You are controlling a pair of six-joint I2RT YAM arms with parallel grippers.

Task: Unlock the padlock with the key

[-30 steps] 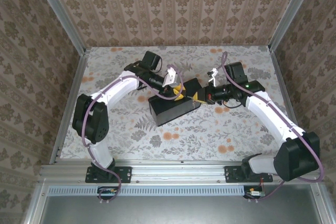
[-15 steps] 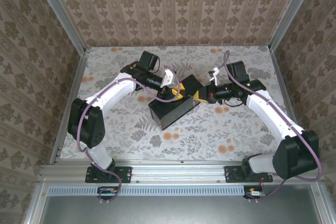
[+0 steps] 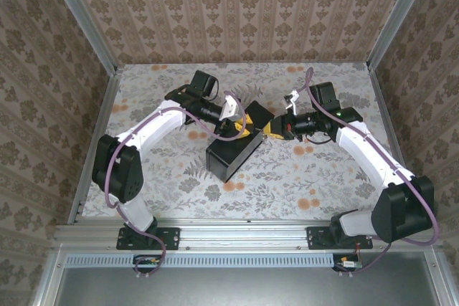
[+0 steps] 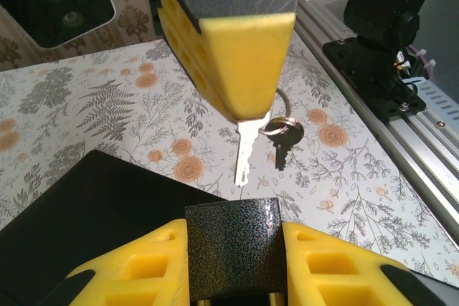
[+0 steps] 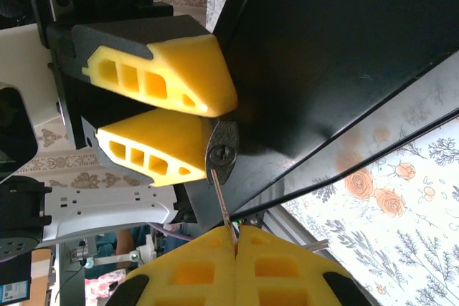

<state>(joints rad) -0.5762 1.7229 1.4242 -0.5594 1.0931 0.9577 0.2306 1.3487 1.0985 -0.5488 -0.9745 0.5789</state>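
Since a second ago the left arm has swung its elbow outward, and the box point(image 3: 231, 152) under both tools has turned to a steeper slant, while the two tools have kept facing each other. On the left, the left gripper point(image 4: 234, 233) pinches the padlock point(image 5: 222, 154) between its yellow fingers, spread only as far as the dark speckled body demands. It holds the keyhole face turned toward the other tool, seemingly so the lock stays steady and cannot twist under the key point(image 4: 244, 152). The key lies between the two tools, its blade aimed at that face. From the left wrist its tip looks just short of the lock. From the right wrist it meets the lower edge of the face, so I cannot tell whether it has entered the slot. A ring point(image 4: 276, 124) hangs off the key beside the fingers gripping it. On the right, the right gripper point(image 5: 236, 238) is pressed together on the key's head, which its pads hide. The shackle is out of sight behind the left fingers, and the lock's far end is cut off by the frame edge.
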